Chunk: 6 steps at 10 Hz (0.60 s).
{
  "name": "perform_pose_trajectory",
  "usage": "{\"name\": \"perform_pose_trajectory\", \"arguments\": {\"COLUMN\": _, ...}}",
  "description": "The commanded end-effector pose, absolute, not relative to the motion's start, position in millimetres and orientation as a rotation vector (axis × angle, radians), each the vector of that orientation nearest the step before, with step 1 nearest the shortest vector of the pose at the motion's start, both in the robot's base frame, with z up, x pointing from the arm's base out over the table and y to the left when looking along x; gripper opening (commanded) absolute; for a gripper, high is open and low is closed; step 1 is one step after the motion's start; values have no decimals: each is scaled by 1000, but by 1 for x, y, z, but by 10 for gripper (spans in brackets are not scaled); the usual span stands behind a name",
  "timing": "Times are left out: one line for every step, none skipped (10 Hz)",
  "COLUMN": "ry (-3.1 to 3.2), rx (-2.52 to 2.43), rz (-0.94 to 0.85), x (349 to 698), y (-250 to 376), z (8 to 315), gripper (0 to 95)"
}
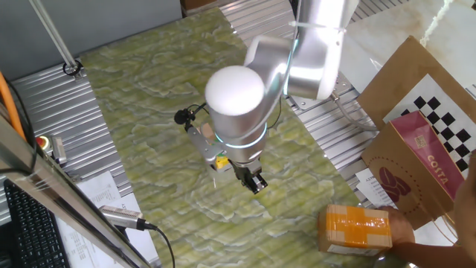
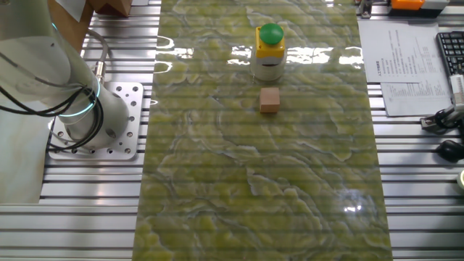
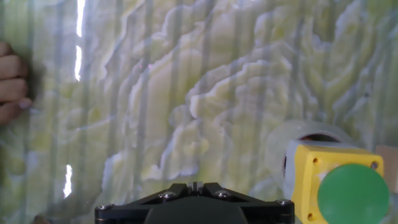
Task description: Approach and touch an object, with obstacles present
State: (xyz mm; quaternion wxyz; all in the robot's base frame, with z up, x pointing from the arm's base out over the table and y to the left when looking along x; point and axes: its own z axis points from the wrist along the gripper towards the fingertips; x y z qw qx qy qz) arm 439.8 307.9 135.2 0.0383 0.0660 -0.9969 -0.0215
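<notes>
A yellow box with a green push button (image 2: 270,34) stands on a white base at the far end of the green marbled mat (image 2: 261,181). A small wooden cube (image 2: 270,99) sits just in front of it. In the hand view the button box (image 3: 339,186) is at the lower right, to the right of my gripper (image 3: 196,184). The gripper's fingers are closed together and hold nothing. In one fixed view my gripper (image 1: 255,181) hangs well above the mat, and the arm hides most of the button box. The gripper does not show in the other fixed view.
A person's hand holds an orange box (image 1: 355,227) at the mat's near right corner; fingers (image 3: 12,81) show at the hand view's left edge. A brown paper bag (image 1: 416,141) stands to the right. The robot base (image 2: 87,116), papers and cables lie beside the mat.
</notes>
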Motion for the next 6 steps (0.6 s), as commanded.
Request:
{"name": "perform_pose_trajectory", "arguments": {"ry": -3068, "rx": 185, "rz": -129, "x": 439, "y": 306, "z": 135, "gripper": 0}}
{"name": "perform_pose_trajectory", "arguments": {"ry": -3062, "rx": 173, "rz": -136, "x": 439, "y": 306, "z": 135, "gripper": 0}}
{"name": "perform_pose_trajectory", "arguments": {"ry": -3041, "rx": 179, "rz": -141, "x": 440, "y": 305, "z": 130, "gripper": 0}}
{"name": "perform_pose_trajectory", "arguments": {"ry": -3040, "rx": 189, "rz": -142, "x": 442, "y": 303, "z": 123, "gripper": 0}}
{"name": "perform_pose_trajectory", "arguments": {"ry": -3040, "rx": 193, "rz": -141, "x": 445, "y": 301, "z": 108, "gripper": 0}}
{"name": "perform_pose_trajectory", "arguments": {"ry": -3041, "rx": 187, "rz": -141, "x": 448, "y": 301, "z": 99, "gripper": 0}}
